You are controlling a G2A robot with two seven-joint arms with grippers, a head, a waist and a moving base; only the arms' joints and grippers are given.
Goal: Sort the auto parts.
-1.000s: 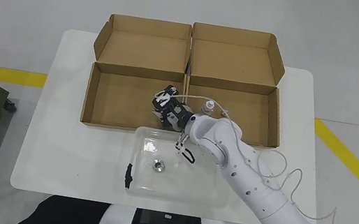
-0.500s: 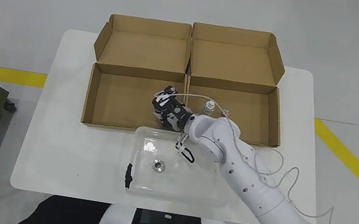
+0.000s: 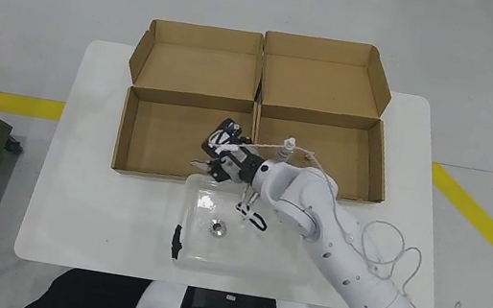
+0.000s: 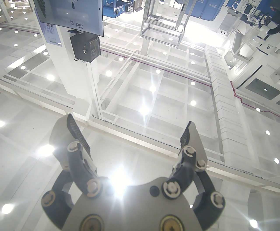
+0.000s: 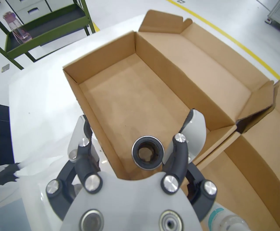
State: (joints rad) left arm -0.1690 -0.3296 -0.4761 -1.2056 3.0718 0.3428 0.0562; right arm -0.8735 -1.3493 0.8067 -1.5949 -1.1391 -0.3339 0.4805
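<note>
My right gripper (image 5: 137, 126) is open over the near right corner of the left cardboard box (image 5: 135, 96). A silver ring-shaped part with a dark bore (image 5: 148, 153) lies on the box floor between the spread fingers, touching neither. From above, the right gripper (image 3: 217, 154) sits over the same box (image 3: 167, 137), just beyond the clear tray (image 3: 292, 263). The tray holds a small metal part (image 3: 216, 228). My left gripper (image 4: 131, 133) points at the ceiling, open, with nothing in it.
A second cardboard box (image 3: 343, 155) stands to the right of the first, both with lids folded back. A black strip (image 3: 176, 240) lies at the tray's left edge. White table (image 3: 87, 177) is bare to the left. A green cart (image 5: 43, 19) stands off the table.
The right gripper has shifted a little left over the left box and its fingers have spread apart. The ring part now lies free on the box floor.
</note>
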